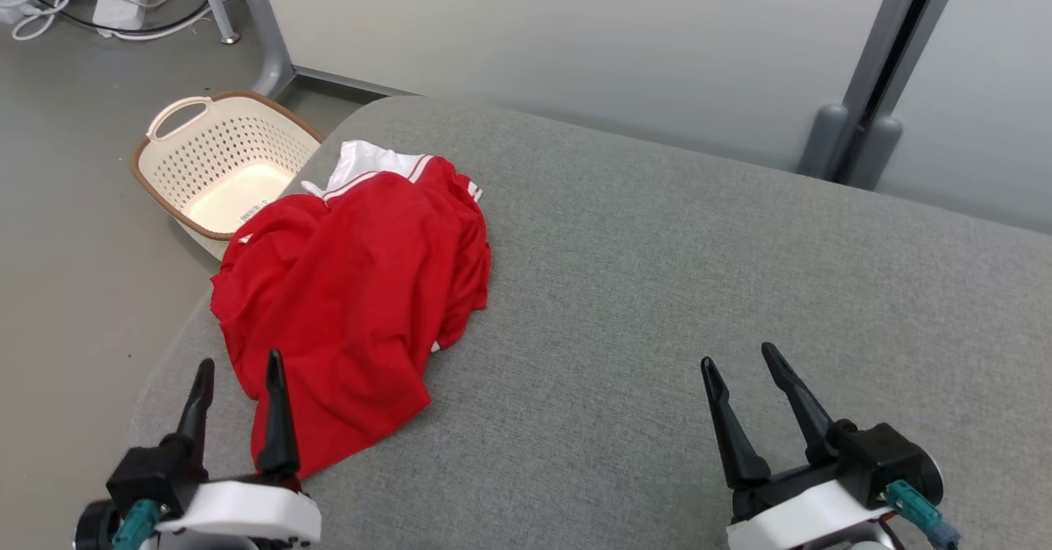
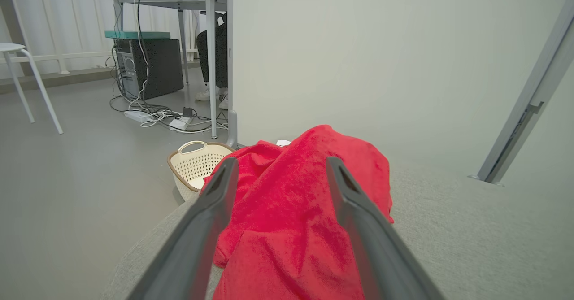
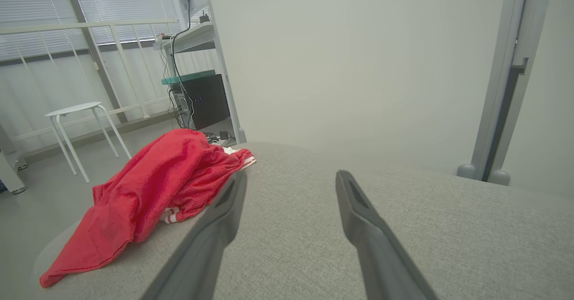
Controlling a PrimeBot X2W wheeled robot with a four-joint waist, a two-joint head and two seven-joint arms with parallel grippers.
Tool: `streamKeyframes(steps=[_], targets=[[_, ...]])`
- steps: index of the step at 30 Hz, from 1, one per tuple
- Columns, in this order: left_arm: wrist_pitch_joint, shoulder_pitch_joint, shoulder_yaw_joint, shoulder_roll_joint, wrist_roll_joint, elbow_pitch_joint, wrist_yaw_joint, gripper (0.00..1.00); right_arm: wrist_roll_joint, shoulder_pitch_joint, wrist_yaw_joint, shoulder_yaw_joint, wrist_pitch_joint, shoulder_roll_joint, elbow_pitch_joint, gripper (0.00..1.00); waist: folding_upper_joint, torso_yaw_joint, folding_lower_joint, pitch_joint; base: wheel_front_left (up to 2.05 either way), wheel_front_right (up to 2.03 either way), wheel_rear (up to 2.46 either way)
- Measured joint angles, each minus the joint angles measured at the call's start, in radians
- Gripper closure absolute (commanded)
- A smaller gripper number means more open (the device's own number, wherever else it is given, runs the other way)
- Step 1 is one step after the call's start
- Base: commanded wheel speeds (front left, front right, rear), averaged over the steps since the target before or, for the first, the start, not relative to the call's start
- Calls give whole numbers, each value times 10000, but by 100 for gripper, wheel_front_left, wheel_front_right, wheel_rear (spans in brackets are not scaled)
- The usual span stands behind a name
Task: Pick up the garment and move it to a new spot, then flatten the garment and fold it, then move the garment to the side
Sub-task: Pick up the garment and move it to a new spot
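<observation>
Left gripper: the left gripper [image 1: 239, 358] stood at the lower left of the head view, fingers spread and empty, its inner finger overlapping the near hem of the red shirt [image 1: 353, 287].
Right gripper: the right gripper [image 1: 737, 354] stood at the lower right, likewise spread and empty, over the bare grey cushion [image 1: 657, 287].
Shirt: it lay crumpled at the left of the cushion, long axis running from lower left toward upper middle, with white-striped trim at the far end.
Deciding relation: the shirt lay straight ahead of the left gripper and well apart from the right, so the left arm looked nearer for the pickup.
Left wrist view: red cloth sat close between the fingers; contact could not be told.
Right wrist view: the heap sat at the left, showing its raised hump and a striped cuff beneath.
Beyond: a cream laundry basket [image 1: 230, 147] stood on the floor just past the cushion's upper-left edge.
</observation>
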Motion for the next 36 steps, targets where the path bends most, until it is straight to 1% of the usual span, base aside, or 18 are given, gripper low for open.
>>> streamKeyframes(steps=[3, 7, 9, 11, 12, 13, 18, 22, 26, 29, 32, 33, 34, 35, 36], targets=[[0, -546, 244, 190, 94, 403, -541, 0, -221, -148, 0, -291, 0, 4, -23, 0, 0, -192, 0, 258, 0, 0, 0], [17, -1642, 267, 752, 75, 1250, -1340, 0, -662, -375, 0, -756, 0, 0, -73, 0, 0, -449, 0, 708, 0, 0, 0], [451, -2341, 109, 1095, -35, 1764, -1632, 0, -859, -500, 0, -984, 0, -2, -98, 0, 0, -579, 0, 961, 0, 0, 0], [1099, -3195, -33, 1434, -349, 2219, -1841, 0, -1028, -592, -2, -1141, 0, -2, -117, 0, 0, -709, 0, 1212, 0, 0, 0], [1467, -3595, -138, 1599, -546, 2424, -1921, 0, -1116, -634, -2, -1198, 0, -2, -130, 0, 0, -777, 0, 1333, 0, 0, 0], [2215, -4326, -301, 1910, -968, 2823, -1996, 0, -1229, -721, 0, -1227, 0, -2, -167, 0, 0, -923, 0, 1575, 0, 0, 0], [4036, -5803, -838, 2813, -1873, 3678, -2042, 0, -1404, -988, 0, -1093, 0, -2, -259, 0, 0, -1352, 0, 2157, 0, 0, 0], [5110, -6562, -1427, 3321, -2652, 4119, -2059, 0, -1465, -1126, 0, -1085, 0, -6, -290, 0, 0, -1732, 0, 2560, 0, 0, 0], [5687, -6976, -1883, 3852, -3053, 4663, -2059, 0, -1530, -1221, 0, -1083, 0, -17, -299, 0, 0, -2103, 0, 2860, 0, 0, 0], [5992, -7215, -2128, 4067, -3126, 5244, -2059, 0, -1540, -1243, 0, -1055, 0, -17, -303, 0, 0, -2333, 0, 3013, 0, 0, 0], [5981, -7435, -2305, 4184, -3122, 5770, -2059, 0, -1540, -1303, 0, -1022, 0, -19, -305, 0, 0, -2492, 0, 3113, 0, 0, 0], [5985, -7504, -2351, 4176, -3149, 5942, -2059, 16, -1540, -1324, 0, -1012, 0, -17, -303, 0, 0, -2528, 0, 3134, 0, 0, 0], [6031, -7556, -2397, 4149, -3252, 6103, -2059, 72, -1540, -1331, 0, -999, 0, -17, -303, 0, 0, -2561, 0, 3142, 0, 0, 0], [6042, -7573, -2439, 4121, -3413, 6180, -2059, 100, -1540, -1331, 0, -991, 0, -17, -301, 0, -1, -2585, 0, 3141, 0, 0, 0], [6027, -7584, -2497, 4082, -3578, 6222, -2059, 100, -1538, -1331, 0, -993, 0, -17, -297, 0, 0, -2592, 0, 3132, 0, 0, 0]])
